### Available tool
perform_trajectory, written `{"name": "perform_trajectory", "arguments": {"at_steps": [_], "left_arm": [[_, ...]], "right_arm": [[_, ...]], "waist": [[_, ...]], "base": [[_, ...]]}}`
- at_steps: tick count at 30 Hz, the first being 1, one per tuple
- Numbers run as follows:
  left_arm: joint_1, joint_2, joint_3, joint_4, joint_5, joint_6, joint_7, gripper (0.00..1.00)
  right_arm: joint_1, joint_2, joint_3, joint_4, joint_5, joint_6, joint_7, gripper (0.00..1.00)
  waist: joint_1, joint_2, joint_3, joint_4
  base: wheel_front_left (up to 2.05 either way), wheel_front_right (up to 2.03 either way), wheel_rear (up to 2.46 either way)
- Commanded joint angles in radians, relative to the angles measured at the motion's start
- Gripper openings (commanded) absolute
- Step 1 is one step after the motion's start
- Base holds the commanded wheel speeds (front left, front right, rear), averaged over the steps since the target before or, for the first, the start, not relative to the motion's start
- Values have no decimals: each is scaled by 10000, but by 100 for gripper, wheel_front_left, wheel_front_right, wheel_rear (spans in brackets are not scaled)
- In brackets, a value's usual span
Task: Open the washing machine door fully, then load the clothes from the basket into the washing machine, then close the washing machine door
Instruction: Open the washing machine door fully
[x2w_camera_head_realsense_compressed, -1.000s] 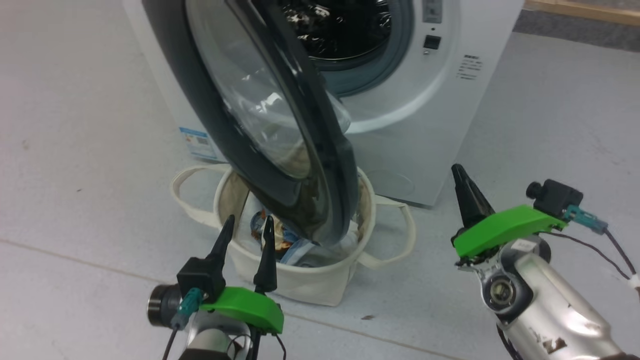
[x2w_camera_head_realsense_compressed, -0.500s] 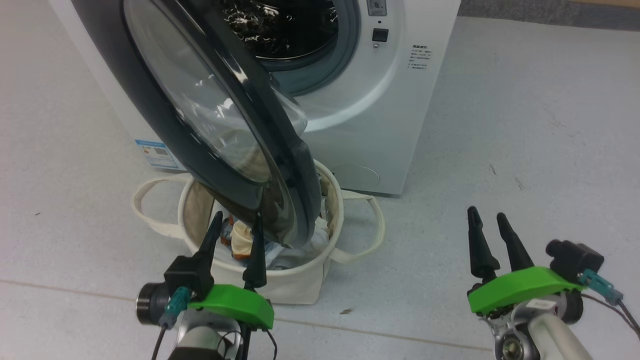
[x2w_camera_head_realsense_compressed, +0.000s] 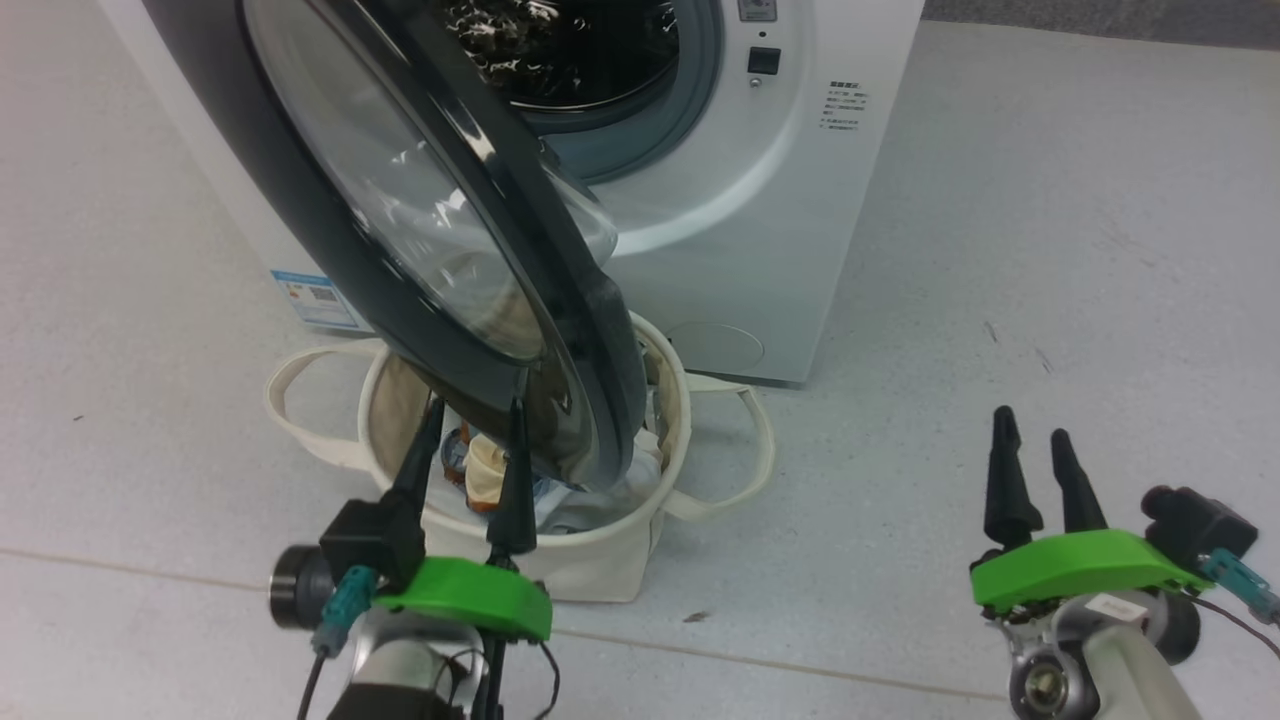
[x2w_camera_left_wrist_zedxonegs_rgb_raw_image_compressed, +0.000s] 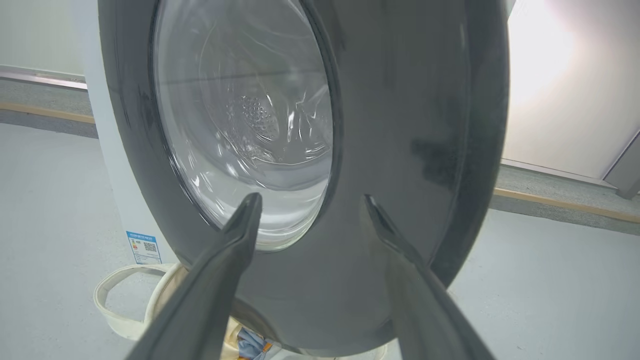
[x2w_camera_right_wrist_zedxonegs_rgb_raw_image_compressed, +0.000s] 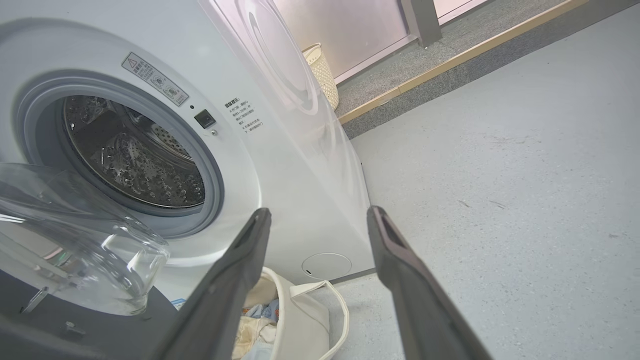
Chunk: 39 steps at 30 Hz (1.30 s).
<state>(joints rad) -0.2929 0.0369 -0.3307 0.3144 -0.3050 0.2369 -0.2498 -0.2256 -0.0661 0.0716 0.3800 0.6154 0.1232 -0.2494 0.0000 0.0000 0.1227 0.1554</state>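
Hanging partway open, the glossy black door (x2w_camera_head_realsense_compressed: 430, 230) overhangs the round canvas basket (x2w_camera_head_realsense_compressed: 600, 570), its rim just above the soft clothes (x2w_camera_head_realsense_compressed: 478, 476) inside. Left jaws, spread and empty, stand at the basket's near edge; right jaws, also spread, over open floor (x2w_camera_head_realsense_compressed: 950, 300) well right of the basket.

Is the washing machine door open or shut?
Open. The door stands out over the basket, and the metal drum shows behind it.
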Motion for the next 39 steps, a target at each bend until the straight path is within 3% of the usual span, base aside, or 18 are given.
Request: {"name": "perform_trajectory", "arguments": {"at_steps": [1, 3, 8, 12, 16, 17, 20, 24, 33, 39], "left_arm": [[-311, 133, 376, -646, 193, 30, -120, 100], [-357, 133, 339, -1272, 763, 153, -120, 100], [-262, 133, -112, -3269, 772, 19, -120, 100], [-249, 133, -842, -4242, 781, -352, -120, 100], [-294, 133, -1875, -4144, 713, -778, -120, 100], [-361, 133, -2132, -4008, 739, -837, -120, 0], [-634, 133, -2752, -3313, 630, -888, -120, 0], [-1204, 133, -2968, -2146, 261, -533, -120, 0], [-2254, 133, -2566, -390, -409, 354, -120, 0], [-2614, 133, -2001, 605, -917, 576, -120, 0]], "right_arm": [[-402, 119, 106, -253, -135, 75, -123, 100], [-421, 136, -34, -207, -72, 75, -123, 100], [-518, 153, -239, -69, 96, 75, -123, 100], [-619, 155, -240, 66, 288, 75, -124, 100], [-734, 156, -142, 344, 413, 75, -124, 100], [-768, 156, -123, 392, 455, 75, -124, 100], [-846, 157, -56, 466, 566, 75, -124, 100], [-934, 157, 125, 496, 700, 75, -124, 100], [-1025, 158, 269, 497, 883, 75, -124, 100], [-1016, 158, 271, 490, 823, 75, -124, 100]], "waist": [[0, 0, 1, 40], [0, 0, 17, 81], [0, 0, 47, 132], [0, 0, 76, 58], [0, 0, 105, -124], [0, 0, 118, -172], [0, 0, 166, -342], [0, 0, 281, -622], [0, 0, 490, -1001], [0, 0, 607, -1022]], "base": [[0, 0, 0], [0, 0, 0], [0, 0, 0], [0, 0, 0], [0, 0, 0], [0, 0, 0], [0, 0, 0], [0, 0, 0], [0, 0, 0], [0, 0, 0]]}}
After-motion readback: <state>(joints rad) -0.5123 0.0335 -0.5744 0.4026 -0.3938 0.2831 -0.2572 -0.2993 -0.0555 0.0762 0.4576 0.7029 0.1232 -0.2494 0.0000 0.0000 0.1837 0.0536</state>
